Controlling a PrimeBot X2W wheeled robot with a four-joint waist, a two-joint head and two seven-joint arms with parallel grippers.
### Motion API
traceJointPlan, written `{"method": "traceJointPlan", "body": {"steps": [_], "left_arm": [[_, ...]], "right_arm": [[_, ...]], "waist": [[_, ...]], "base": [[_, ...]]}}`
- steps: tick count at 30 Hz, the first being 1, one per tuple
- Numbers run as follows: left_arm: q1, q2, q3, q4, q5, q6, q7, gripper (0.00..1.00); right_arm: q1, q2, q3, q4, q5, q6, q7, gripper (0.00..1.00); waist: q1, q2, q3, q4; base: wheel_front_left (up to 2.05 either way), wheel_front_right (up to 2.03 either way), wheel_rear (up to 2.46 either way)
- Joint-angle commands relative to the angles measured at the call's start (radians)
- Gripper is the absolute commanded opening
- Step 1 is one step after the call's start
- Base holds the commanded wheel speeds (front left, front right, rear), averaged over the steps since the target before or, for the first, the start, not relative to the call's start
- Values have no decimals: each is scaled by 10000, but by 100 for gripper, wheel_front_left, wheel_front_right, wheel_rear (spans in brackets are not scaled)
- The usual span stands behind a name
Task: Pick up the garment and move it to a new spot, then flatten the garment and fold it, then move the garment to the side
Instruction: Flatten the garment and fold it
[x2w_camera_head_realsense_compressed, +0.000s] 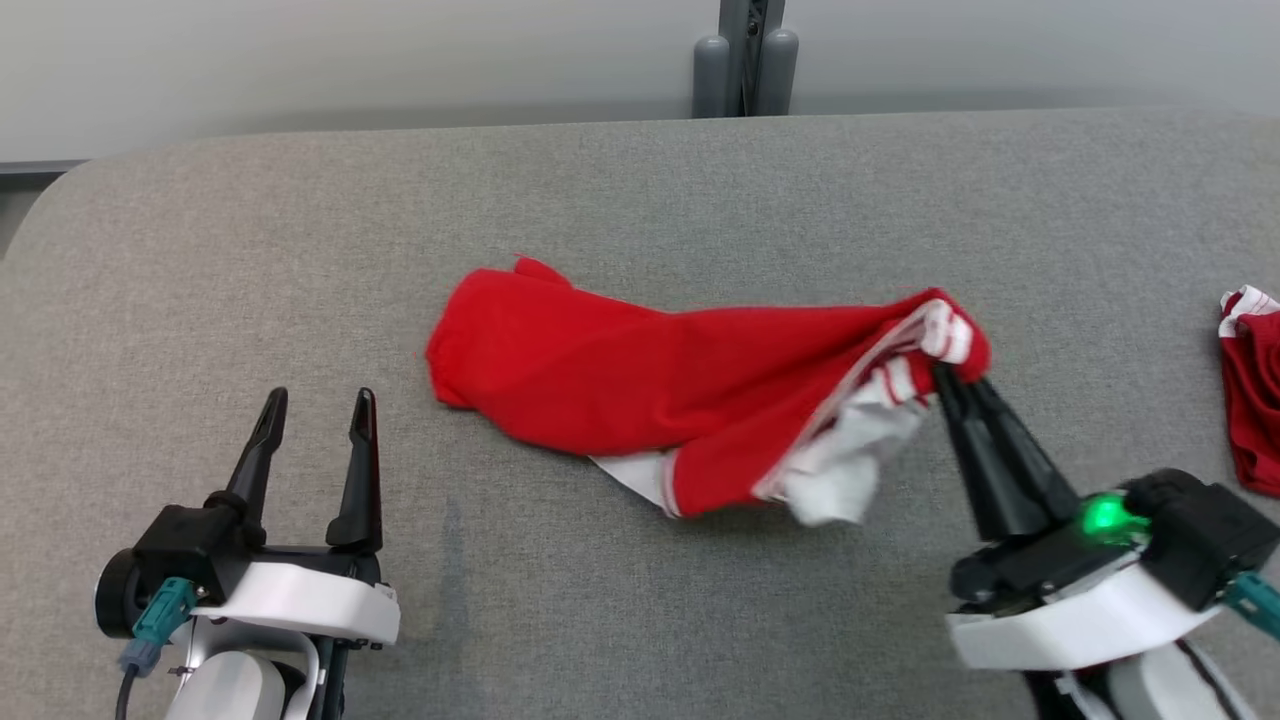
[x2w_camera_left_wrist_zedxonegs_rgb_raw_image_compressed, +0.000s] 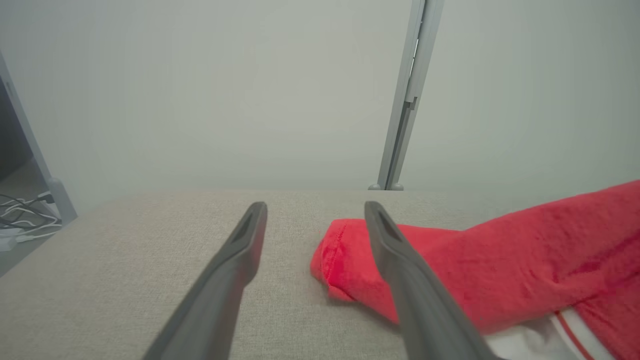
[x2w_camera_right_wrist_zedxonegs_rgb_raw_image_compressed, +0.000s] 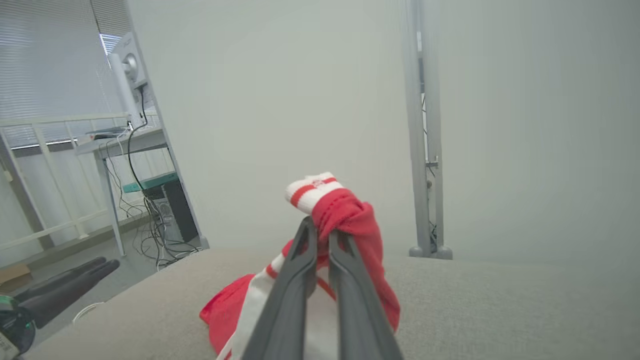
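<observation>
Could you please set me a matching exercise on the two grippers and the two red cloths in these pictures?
1. left gripper
2. right gripper
3. garment
4. other red cloth

A. at the right edge of the table
B. open, holding nothing
C. shut on the garment
D. lying mid-table, one end lifted

Pairs: 1-B, 2-C, 3-D, 4-A.

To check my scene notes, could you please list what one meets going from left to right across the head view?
Open left gripper → red garment → right gripper, shut on that garment's striped end → second red garment at the right edge.
</observation>
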Motion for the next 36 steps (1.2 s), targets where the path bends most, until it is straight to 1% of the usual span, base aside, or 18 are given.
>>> {"method": "traceJointPlan", "body": {"steps": [1, 4, 6, 7, 13, 14, 15, 16, 19, 24, 28, 31, 34, 36], "left_arm": [[9, 1, -18, 33, 63, -50, -39, 100], [-26, -35, -62, 83, 77, -78, -34, 100], [-35, -52, -72, 107, 80, -99, -31, 100], [-49, -65, -88, 124, 90, -119, -30, 100], [-127, -93, -129, 189, 128, -155, -30, 100], [-135, -93, -133, 197, 130, -163, -30, 100], [-140, -88, -126, 200, 134, -167, -30, 100], [-138, -83, -127, 208, 143, -166, -30, 100], [-119, -65, -102, 177, 138, -133, -30, 100], [-43, -1, -10, 109, 145, -63, -30, 100], [-3, 84, 93, -8, 171, 12, -30, 100], [20, 140, 194, -105, 187, 87, -30, 100], [88, 195, 280, -182, 210, 150, -30, 100], [123, 230, 329, -235, 224, 205, -30, 100]], "right_arm": [[115, -176, -400, 324, 7, 7, -28, 0], [276, -205, -990, 1301, 270, 7, -30, 0], [260, -195, -1278, 2160, 470, 6, -57, 0], [170, -280, -1346, 2535, 419, 7, -78, 0], [-383, -264, -1439, 4834, 576, 7, -152, 0], [-507, -223, -1476, 5142, 602, 7, -163, 33], [-593, -148, -1507, 5422, 663, 7, -172, 50], [-682, -134, -1554, 5617, 636, 7, -179, 100], [-879, -47, -1795, 5882, 447, 7, -180, 100], [-875, 75, -2275, 5534, 71, 7, -179, 100], [-697, 204, -2656, 4795, -420, 7, -174, 100], [-613, 249, -2789, 4007, -936, 7, -176, 100], [-469, 305, -2618, 3272, -1428, 7, -171, 100], [-430, 220, -2330, 2889, -1782, 7, -168, 100]], "waist": [[0, 0, -3, 59], [0, 0, -3, 164], [0, 0, 13, 221], [0, 0, 26, 266], [0, 0, 94, 448], [0, 0, 99, 471], [0, 0, 99, 488], [0, 0, 90, 504], [0, 0, 92, 525], [0, 0, 68, 484], [0, 0, 40, 392], [0, 0, -6, 308], [0, 0, -93, 220], [0, 0, -153, 161]], "base": [[0, 0, 0], [0, 0, 0], [0, 0, 0], [0, 0, 0], [0, 0, 0], [0, 0, 0], [0, 0, 0], [0, 0, 0], [0, 0, 0], [0, 0, 0], [0, 0, 0], [0, 0, 0], [0, 0, 0], [0, 0, 0]]}}
